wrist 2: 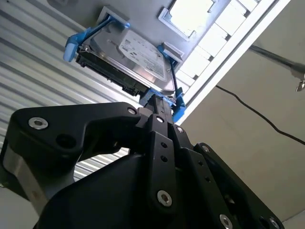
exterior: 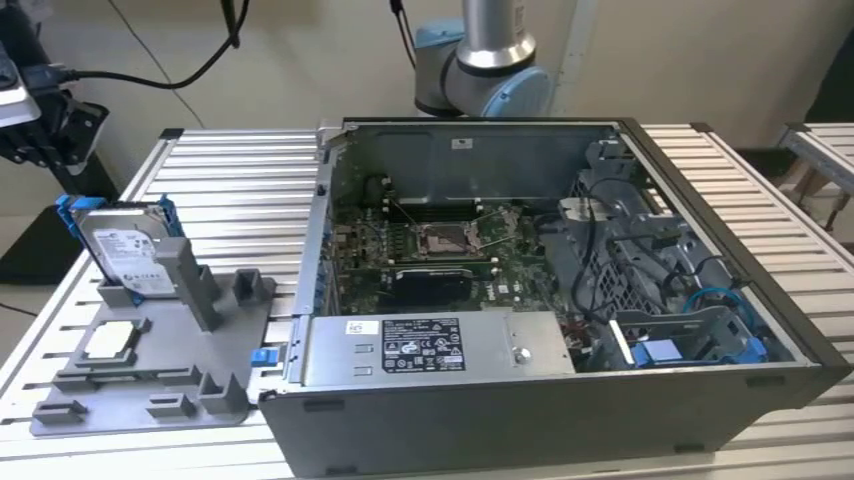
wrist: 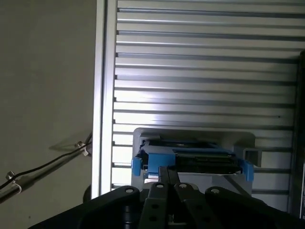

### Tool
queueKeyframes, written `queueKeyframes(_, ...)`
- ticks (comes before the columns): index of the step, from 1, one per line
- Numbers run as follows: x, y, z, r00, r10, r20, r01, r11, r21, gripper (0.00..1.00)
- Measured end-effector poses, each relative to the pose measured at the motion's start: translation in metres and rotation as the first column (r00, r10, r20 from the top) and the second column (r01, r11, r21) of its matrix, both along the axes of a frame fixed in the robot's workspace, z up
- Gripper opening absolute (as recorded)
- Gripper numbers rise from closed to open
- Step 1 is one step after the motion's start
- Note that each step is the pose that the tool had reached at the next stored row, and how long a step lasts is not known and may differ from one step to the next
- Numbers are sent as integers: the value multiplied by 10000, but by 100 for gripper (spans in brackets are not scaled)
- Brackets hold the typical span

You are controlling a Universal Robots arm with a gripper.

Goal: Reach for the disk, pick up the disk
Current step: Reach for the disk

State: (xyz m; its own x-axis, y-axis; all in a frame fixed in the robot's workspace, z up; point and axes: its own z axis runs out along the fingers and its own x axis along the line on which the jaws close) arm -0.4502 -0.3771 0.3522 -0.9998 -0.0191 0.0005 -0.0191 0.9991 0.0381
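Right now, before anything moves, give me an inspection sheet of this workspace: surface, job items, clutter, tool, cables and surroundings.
Surface: slatted metal table.
Job's things: disk stands on edge in a grey fixture, not lifted.
Clutter: open computer case; small square chip on the fixture.
Grippers: tool close to the disk's blue bracket; contact unclear.
Cables: black cable at the exterior view's left; blue cables inside the case.
Surroundings: pale wall; second slatted table at the exterior view's right.

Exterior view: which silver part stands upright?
The disk with the blue frame, in the grey stand; the square chip and the long labelled box lie flat.
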Motion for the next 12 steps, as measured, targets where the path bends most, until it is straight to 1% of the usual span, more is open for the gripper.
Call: queueKeyframes(12,-18,-8,-1,10000,0,0,0,10000,-2,0)
